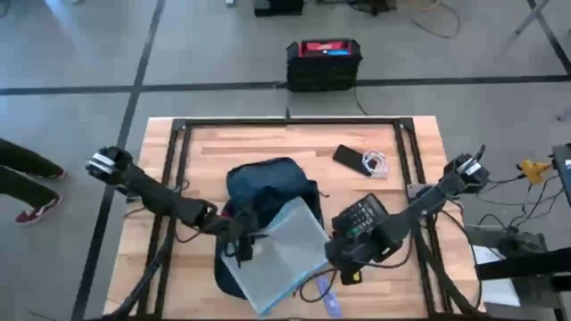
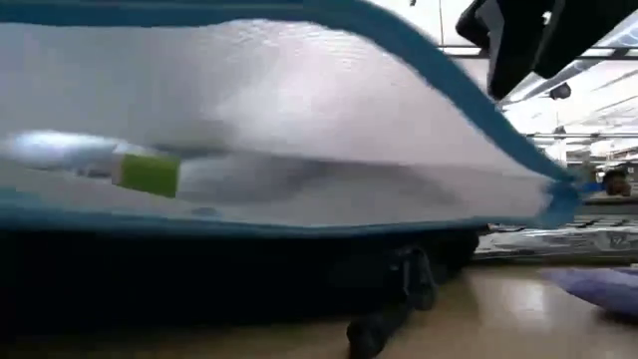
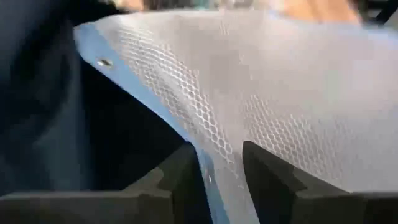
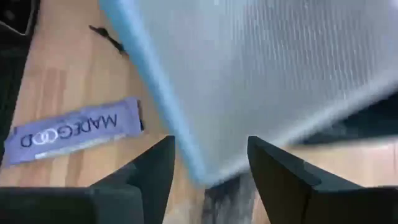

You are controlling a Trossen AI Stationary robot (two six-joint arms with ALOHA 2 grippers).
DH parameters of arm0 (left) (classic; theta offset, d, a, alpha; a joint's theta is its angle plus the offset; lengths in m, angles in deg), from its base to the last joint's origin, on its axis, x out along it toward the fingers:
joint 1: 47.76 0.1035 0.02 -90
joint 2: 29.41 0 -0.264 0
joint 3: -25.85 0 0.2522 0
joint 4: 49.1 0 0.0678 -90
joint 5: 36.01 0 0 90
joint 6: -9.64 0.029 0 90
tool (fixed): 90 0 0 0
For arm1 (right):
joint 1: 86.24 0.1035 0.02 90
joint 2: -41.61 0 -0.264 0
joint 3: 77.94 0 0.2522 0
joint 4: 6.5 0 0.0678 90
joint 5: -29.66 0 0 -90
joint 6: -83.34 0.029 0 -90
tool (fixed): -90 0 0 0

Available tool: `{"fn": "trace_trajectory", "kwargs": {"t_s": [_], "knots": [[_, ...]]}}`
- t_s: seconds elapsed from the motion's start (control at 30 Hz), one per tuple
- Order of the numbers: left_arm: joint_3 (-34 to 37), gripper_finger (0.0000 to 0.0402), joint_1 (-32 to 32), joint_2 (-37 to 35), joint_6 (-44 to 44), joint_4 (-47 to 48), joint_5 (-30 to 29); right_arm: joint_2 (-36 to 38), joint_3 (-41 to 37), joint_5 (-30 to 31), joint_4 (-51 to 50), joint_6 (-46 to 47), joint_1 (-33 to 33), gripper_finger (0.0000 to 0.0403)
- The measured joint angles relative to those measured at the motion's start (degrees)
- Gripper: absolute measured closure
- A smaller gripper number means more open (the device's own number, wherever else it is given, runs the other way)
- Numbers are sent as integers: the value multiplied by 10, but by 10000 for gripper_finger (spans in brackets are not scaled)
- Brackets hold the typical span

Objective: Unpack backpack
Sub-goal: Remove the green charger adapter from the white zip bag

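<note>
The dark navy backpack (image 1: pixel 268 189) lies on the wooden table, its near part under a translucent mesh pouch (image 1: pixel 287 254) with a blue bound edge. The pouch fills the low view (image 2: pixel 299 110) and holds a pen with a green band (image 2: pixel 148 173). My left gripper (image 1: pixel 241 252) is shut on the pouch's left edge. My right gripper (image 1: pixel 343 261) is open at the pouch's right corner; in the right wrist view its fingers (image 4: pixel 211 162) stand apart on either side of that corner (image 4: pixel 205 168). My left gripper pinches the pouch's blue-bound edge (image 3: pixel 206 163) between its two fingers (image 3: pixel 267 168), coming from the table's left and slanting down. The pouch spreads away from the fingers, lifted above the backpack (image 2: pixel 199 289) and tilted.
A purple snack packet (image 4: pixel 74 130) lies on the table near the front edge (image 1: pixel 328 301). A dark keypad device (image 1: pixel 361 216) sits by the right arm. A phone (image 1: pixel 351 159) and a white cable (image 1: pixel 376 163) lie at the far right. A black box with a red top (image 1: pixel 323 62) stands beyond the table.
</note>
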Motion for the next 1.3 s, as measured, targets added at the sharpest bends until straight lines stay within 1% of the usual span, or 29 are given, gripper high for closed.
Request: {"fn": "trace_trajectory", "kwargs": {"t_s": [0.07, 0.17, 0.23, 0.4, 0.57, 0.7, 0.87, 1.0, 1.2, 1.3], "knots": [[-18, 284, 0, 0, 10, 25, -2, -17, -1, -13, 35, -33, 1, 219], [-38, 284, 3, 0, 11, 68, -5, -49, -1, -13, 92, -87, 7, 214], [-44, 284, 3, 0, 6, 88, -17, -71, -1, -13, 125, -116, 10, 208], [-43, 284, 3, 0, -30, 115, -19, -111, 4, -22, 169, -133, 15, 185], [-38, 284, 3, -1, -51, 124, -19, -122, 35, -48, 204, -149, 31, 160], [-43, 284, 3, -1, -52, 123, -23, -144, 47, -39, 206, -167, 46, 145], [-62, 284, -10, -1, -62, 119, -23, -192, 47, 18, 204, -156, 56, 133], [-70, 284, -31, -1, -69, 116, -23, -216, 55, 87, 186, -145, 60, 131], [-70, 284, -75, -1, -109, 109, -25, -209, 75, 188, 164, -138, 51, 150], [-70, 284, -100, 2, -121, 78, -32, -207, 85, 212, 159, -153, 42, 166]]}}
